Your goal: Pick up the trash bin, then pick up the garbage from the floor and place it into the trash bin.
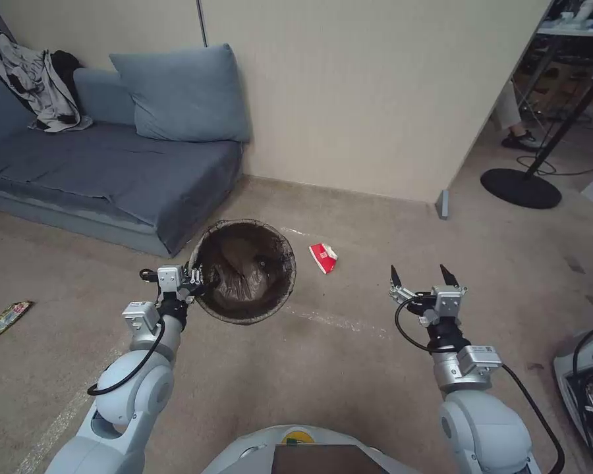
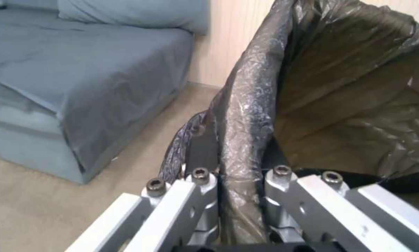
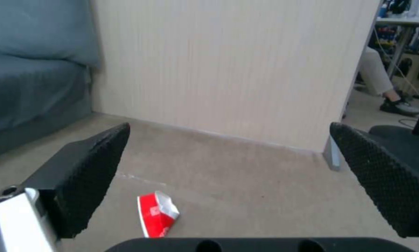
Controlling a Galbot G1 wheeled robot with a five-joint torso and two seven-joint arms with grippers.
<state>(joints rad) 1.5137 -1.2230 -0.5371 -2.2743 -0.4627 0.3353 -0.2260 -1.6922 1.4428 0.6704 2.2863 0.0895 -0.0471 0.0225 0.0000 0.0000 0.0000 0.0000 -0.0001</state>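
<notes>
My left gripper (image 1: 195,277) is shut on the rim of the trash bin (image 1: 244,271), a round bin lined with a dark brown-black bag, held up over the floor (image 1: 323,368). In the left wrist view the bag-covered rim (image 2: 239,140) is pinched between the fingers (image 2: 201,154). A red snack packet, the garbage (image 1: 323,257), lies on the beige carpet just right of the bin, also seen as the red packet (image 3: 157,214) in the right wrist view. My right gripper (image 1: 422,275) hangs open to the right of the packet and nearer to me, with nothing between its fingers (image 3: 85,175).
A blue-grey sofa (image 1: 99,164) with a cushion and clothes stands at the left against the beige wall (image 1: 349,99). A flat wrapper (image 1: 3,320) lies at the far left on the carpet. A black round stand base (image 1: 520,187) and cables sit at the right rear.
</notes>
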